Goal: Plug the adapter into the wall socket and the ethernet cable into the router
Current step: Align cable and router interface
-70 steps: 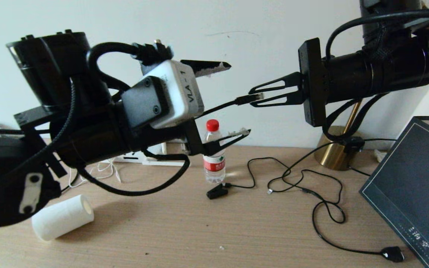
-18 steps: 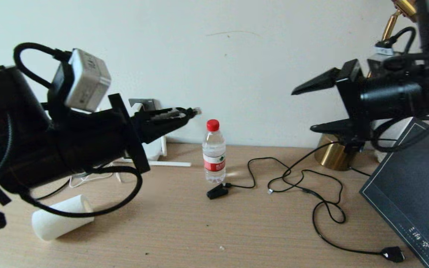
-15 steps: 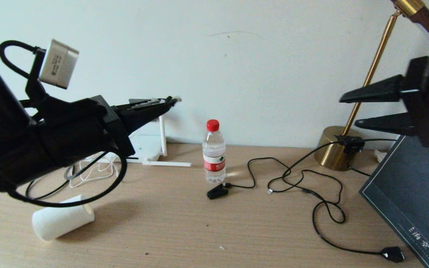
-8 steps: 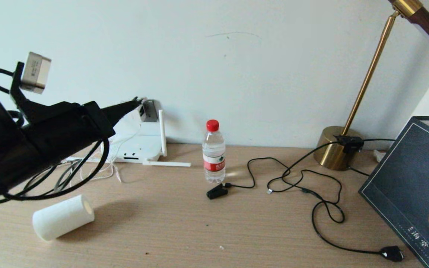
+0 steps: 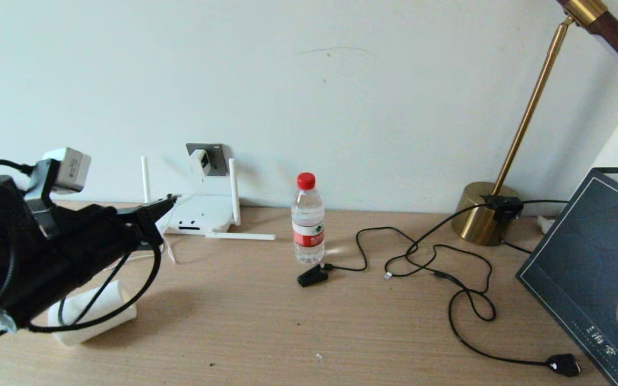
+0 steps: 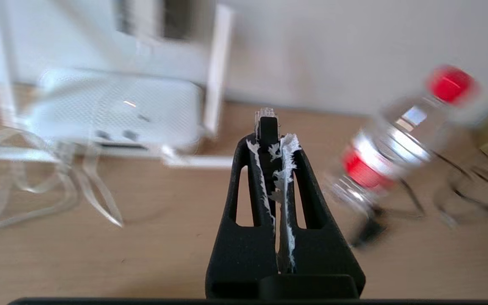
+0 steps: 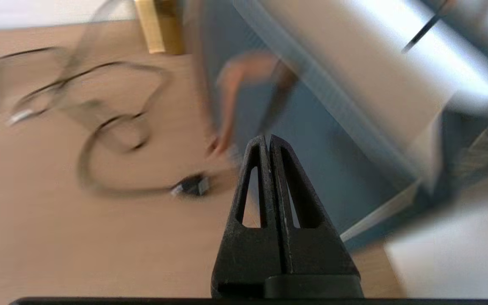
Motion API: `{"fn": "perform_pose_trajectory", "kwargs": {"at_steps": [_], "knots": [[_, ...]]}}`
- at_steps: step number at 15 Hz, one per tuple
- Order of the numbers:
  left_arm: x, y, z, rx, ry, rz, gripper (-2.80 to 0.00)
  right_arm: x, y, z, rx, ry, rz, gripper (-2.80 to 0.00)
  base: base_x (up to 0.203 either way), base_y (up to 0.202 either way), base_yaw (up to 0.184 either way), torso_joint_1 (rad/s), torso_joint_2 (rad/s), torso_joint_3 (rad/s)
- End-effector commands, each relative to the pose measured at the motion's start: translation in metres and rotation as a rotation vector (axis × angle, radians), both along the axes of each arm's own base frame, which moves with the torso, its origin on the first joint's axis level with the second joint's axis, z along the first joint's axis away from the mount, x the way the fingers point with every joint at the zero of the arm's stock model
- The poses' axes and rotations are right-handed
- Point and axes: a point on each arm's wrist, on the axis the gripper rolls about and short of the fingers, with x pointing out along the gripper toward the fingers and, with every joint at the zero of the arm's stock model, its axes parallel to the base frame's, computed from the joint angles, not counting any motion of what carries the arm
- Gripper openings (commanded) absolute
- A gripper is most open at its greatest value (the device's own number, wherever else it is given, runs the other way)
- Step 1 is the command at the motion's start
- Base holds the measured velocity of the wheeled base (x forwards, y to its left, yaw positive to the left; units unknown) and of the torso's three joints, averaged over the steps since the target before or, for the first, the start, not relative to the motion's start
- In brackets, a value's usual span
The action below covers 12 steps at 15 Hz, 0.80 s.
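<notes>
The white adapter sits in the dark grey wall socket, its thin white cord hanging down. Below it the white router lies on the desk against the wall, two antennas upright, two lying flat. My left gripper is shut on the ethernet cable's connector, whose clear tip sticks out past the fingertips. It hovers just left of and in front of the router. My right gripper is shut on nothing, over the desk beside the dark bag, outside the head view.
A red-capped water bottle stands right of the router. A black clip-end cable and a lamp cord with its switch loop across the desk. The brass lamp base, a dark bag and a white paper roll are around.
My left gripper has come down and to the left with the connector, from in front of the socket to beside the router. The right arm has left the head view and its jaws have shut.
</notes>
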Motion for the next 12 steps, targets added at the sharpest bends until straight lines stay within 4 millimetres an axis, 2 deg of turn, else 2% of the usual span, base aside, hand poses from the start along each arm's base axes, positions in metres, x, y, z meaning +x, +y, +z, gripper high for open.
{"fn": "perform_pose_trajectory", "kwargs": {"at_steps": [1, 2, 4, 6, 7, 8, 10, 12], "knots": [[0.018, 0.009, -0.020, 0.007, 0.029, 0.044, -2.80, -0.038, 0.003, -0.041, 0.002, -0.141, 0.123, -2.80, 0.000, 0.000, 0.000, 0.000, 0.00, 0.000], [0.021, 0.013, -0.029, 0.016, 0.031, 0.062, -2.80, -0.040, 0.004, -0.063, -0.021, -0.138, 0.172, -2.80, 0.000, 0.000, 0.000, 0.000, 0.00, 0.000], [0.024, 0.022, -0.042, 0.047, 0.061, 0.095, -2.80, -0.033, 0.006, -0.098, -0.077, -0.064, 0.229, -2.80, 0.000, 0.000, 0.000, 0.000, 0.00, 0.000], [0.021, 0.025, -0.047, 0.052, 0.076, 0.105, -2.80, -0.025, 0.007, -0.117, -0.085, 0.004, 0.250, -2.80, 0.000, 0.000, 0.000, 0.000, 0.00, 0.000], [0.026, 0.025, -0.053, 0.061, 0.097, 0.097, -2.80, -0.022, 0.007, -0.128, -0.089, 0.045, 0.257, -2.80, 0.000, 0.000, 0.000, 0.000, 0.00, 0.000], [0.028, 0.025, -0.065, 0.083, 0.140, 0.086, -2.80, -0.020, 0.007, -0.130, -0.092, 0.043, 0.267, -2.80, 0.000, 0.000, 0.000, 0.000, 0.00, 0.000], [0.017, 0.021, -0.085, 0.122, 0.198, 0.054, -2.80, -0.021, 0.007, -0.129, -0.073, 0.037, 0.280, -2.80, 0.000, 0.000, 0.000, 0.000, 0.00, 0.000], [0.035, 0.015, -0.105, 0.132, 0.217, 0.035, -2.80, -0.021, 0.008, -0.129, -0.059, 0.034, 0.295, -2.80, 0.000, 0.000, 0.000, 0.000, 0.00, 0.000]]}}
